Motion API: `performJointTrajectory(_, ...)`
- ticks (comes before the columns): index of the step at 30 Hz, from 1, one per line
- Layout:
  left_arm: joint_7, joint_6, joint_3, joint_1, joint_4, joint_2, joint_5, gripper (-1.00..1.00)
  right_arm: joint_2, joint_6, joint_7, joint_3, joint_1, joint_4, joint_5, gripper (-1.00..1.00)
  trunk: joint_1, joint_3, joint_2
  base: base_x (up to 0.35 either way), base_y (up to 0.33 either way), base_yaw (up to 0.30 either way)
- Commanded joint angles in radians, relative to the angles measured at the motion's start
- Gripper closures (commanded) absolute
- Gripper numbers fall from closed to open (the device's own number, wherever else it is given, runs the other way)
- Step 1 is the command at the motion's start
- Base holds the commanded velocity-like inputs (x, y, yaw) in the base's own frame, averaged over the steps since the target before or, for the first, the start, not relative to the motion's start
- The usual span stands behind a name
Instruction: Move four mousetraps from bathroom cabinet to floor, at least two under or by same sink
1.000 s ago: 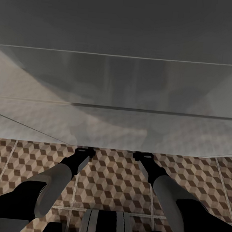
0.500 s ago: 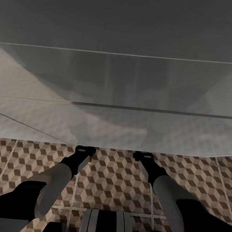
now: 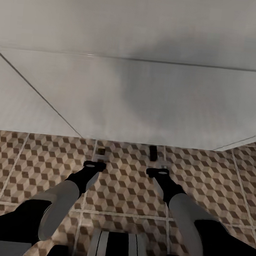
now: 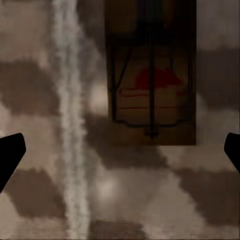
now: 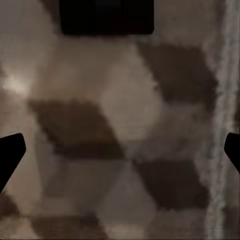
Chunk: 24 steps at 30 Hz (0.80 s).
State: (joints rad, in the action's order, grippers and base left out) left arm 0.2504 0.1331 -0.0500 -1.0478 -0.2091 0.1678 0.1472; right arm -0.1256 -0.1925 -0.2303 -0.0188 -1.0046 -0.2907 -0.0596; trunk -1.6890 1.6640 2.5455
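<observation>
The bathroom floor [image 3: 130, 190], tiled in brown, beige and white cubes with pale grout lines, ran under a broad white surface [image 3: 145, 102] that took up the upper half of the head view; it was probably the underside or front of the sink, though that could not be settled from here. In that view the left gripper [image 3: 94, 165] and the right gripper [image 3: 158, 171] hung low over the tiles, and beyond them, at the white edge, lay a small brownish mousetrap [image 3: 101, 151] and a darker small object [image 3: 153, 153], likely another trap in shadow. The left wrist view looked straight down on the mousetrap [image 4: 151, 75], flat on the tile beside a grout line, its dark wire and red mark plain; the dark fingertips [image 4: 11, 155] sat wide apart at the picture's edges, holding nothing. In the right wrist view the fingertips [image 5: 11, 155] were likewise spread and empty, with a dark rectangular object [image 5: 106, 17] on the tile ahead. The risk, as I judged it, lay in withdrawing: either low arm, or the base turning, could clip a trap and push it out from the basin, and the wire could snag a finger.
</observation>
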Motion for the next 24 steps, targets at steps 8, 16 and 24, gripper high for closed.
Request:
performJointTrajectory(8, 0.001, 0.005, -0.005, 0.0, -0.002, 0.0, 0.01, -1.0, 0.0, -0.008, -0.003, -0.003, 0.001, -0.002, -0.006, -1.0, 0.001, 0.0, 0.0, -0.338, 0.0, 0.0)
performJointTrajectory(16, 0.001, 0.004, -0.005, 0.0, -0.003, -0.001, 0.01, -1.0, -0.001, -0.007, -0.003, -0.004, 0.001, -0.002, -0.006, -1.0, 0.001, 0.0, 0.0, -0.345, 0.0, 0.0)
performJointTrajectory(24, 0.002, 0.002, -0.004, 0.0, -0.003, -0.001, 0.009, -1.0, -0.002, -0.007, -0.003, -0.007, 0.001, -0.006, -0.006, -1.0, 0.001, 0.0, 0.0, -0.345, 0.0, 0.0)
